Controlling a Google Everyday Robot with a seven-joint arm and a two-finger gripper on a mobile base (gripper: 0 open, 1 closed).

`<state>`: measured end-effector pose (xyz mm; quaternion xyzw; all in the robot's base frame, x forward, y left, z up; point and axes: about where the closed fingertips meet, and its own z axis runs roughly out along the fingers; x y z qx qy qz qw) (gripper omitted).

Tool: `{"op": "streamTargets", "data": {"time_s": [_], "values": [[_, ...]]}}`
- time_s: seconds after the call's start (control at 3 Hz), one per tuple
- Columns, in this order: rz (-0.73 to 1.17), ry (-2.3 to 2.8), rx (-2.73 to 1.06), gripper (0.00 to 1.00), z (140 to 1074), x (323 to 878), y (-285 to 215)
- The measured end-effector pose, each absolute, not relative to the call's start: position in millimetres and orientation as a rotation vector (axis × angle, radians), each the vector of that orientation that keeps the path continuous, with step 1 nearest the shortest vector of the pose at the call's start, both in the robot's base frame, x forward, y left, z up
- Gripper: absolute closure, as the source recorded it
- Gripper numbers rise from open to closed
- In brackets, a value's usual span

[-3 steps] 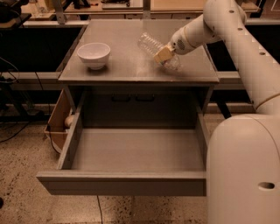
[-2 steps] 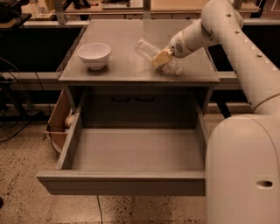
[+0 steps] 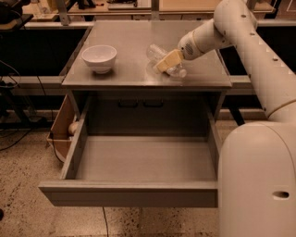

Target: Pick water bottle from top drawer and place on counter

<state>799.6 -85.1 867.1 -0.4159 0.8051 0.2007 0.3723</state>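
Note:
The water bottle (image 3: pixel 156 52) is clear and lies tilted at the right middle of the counter (image 3: pixel 129 32), its lower end by the surface. My gripper (image 3: pixel 167 60) reaches in from the right, and its tan fingers (image 3: pixel 170 59) are open over the bottle's middle. The bottle rests on the counter. The top drawer (image 3: pixel 129 193) stands pulled out wide below the counter, and its grey floor shows nothing in it.
A white round bowl (image 3: pixel 99 57) stands on the counter's left part. A brown cardboard box (image 3: pixel 60 128) sits on the floor left of the cabinet. Pale wooden workbenches (image 3: pixel 185 5) run behind. My white arm and base (image 3: pixel 259 176) fill the right side.
My gripper has moved a little left and opened fully, with the bottle now on the counter surface. The drawer and the bowl have not moved.

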Motion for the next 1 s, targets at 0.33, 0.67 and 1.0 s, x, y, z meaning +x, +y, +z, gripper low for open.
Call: {"op": "streamTargets", "data": {"time_s": [0.33, 0.67, 1.0], "values": [[0.528, 2.037, -1.059, 0.00, 878.3, 799.3, -85.2], [0.581, 2.000, -1.026, 0.00, 888.2, 797.3, -101.0], [0.655, 1.936, -0.969, 0.00, 898.9, 794.4, -131.9]]}}
